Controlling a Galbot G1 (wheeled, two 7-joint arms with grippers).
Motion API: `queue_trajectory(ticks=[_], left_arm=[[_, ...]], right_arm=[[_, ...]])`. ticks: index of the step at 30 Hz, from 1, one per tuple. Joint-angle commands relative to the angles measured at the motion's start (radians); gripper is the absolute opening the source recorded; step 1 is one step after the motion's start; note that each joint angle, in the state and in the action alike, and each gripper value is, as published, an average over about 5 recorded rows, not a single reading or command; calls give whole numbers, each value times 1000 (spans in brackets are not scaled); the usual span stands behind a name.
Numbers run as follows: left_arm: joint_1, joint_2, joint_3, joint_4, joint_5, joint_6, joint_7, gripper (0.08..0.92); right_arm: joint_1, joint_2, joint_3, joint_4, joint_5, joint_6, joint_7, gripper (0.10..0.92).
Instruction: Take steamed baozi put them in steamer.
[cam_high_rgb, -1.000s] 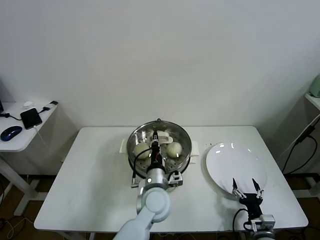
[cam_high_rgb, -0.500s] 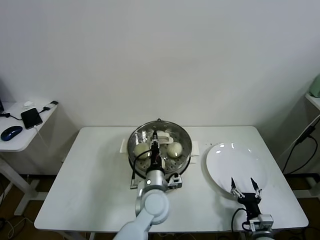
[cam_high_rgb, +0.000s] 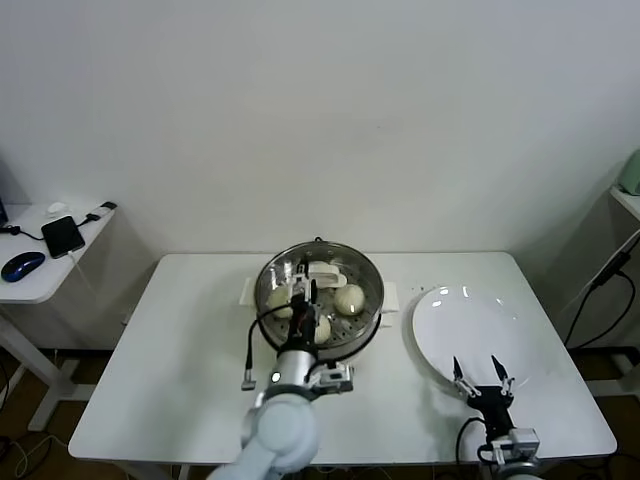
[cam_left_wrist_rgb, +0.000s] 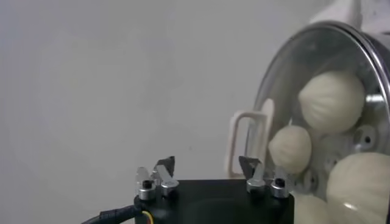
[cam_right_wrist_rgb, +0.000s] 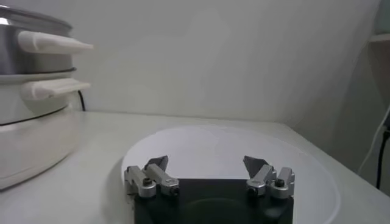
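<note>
Nearest you, the right gripper (cam_high_rgb: 483, 373) hovers at the near rim of the flat white plate (cam_high_rgb: 470, 325), fingers apart, nothing between them; it has drifted to the left a bit. Plate now bare, no buns left on it. Next out, the left gripper (cam_high_rgb: 303, 297), which was pinched shut a sec ago, has spread its fingers over the round shiny steel steamer (cam_high_rgb: 318, 290) & let the lid's handle go, so that step looks done. Count: four small cream-white baozi (cam_left_wrist_rgb: 332, 100) in the steamer by the wrist view, one plate, one steamer. Judged: task about finished, just retract the arm.
</note>
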Motion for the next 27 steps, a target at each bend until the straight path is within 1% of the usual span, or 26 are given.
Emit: queue_trajectory(ticks=[1, 4, 6, 7, 10, 11, 13, 15, 18, 20, 23, 27], left_arm=[[60, 71, -35, -134, -244, -87, -112, 745], [96, 87, -171, -181, -532, -242, -245, 804], [111, 103, -292, -211, -785, -314, -295, 817], [123, 111, -368, -223, -952, -342, -310, 820], [175, 131, -583, -224, -1339, -418, -315, 822], [204, 144, -648, -199, -1444, -459, -311, 822], [260, 184, -735, -130, -1578, -551, -304, 823], [315, 225, -772, -42, -1669, -636, -293, 823], [358, 249, -763, 97, -1722, -736, -273, 823], [367, 244, -745, 188, -1710, -798, -251, 823], [369, 223, -720, 290, -1678, -861, -226, 823], [373, 189, -700, 361, -1655, -895, -205, 823]], right_arm=[[-17, 5, -2, 30, 21, 55, 27, 823], [-25, 6, -2, 55, 30, 78, 29, 823], [-32, 4, -4, 72, 34, 83, 29, 823], [-35, 2, -5, 79, 36, 85, 25, 823], [-38, -1, -11, 87, 50, 95, 13, 823], [-37, -2, -12, 86, 57, 98, 9, 823], [-35, -4, -15, 81, 68, 102, 5, 823], [-31, -5, -17, 72, 78, 105, 2, 823], [-23, -6, -19, 57, 90, 109, -2, 823], [-19, -7, -20, 49, 94, 112, -5, 823], [-14, -9, -21, 41, 98, 115, -6, 823], [-13, -13, -21, 35, 101, 115, -7, 823]])
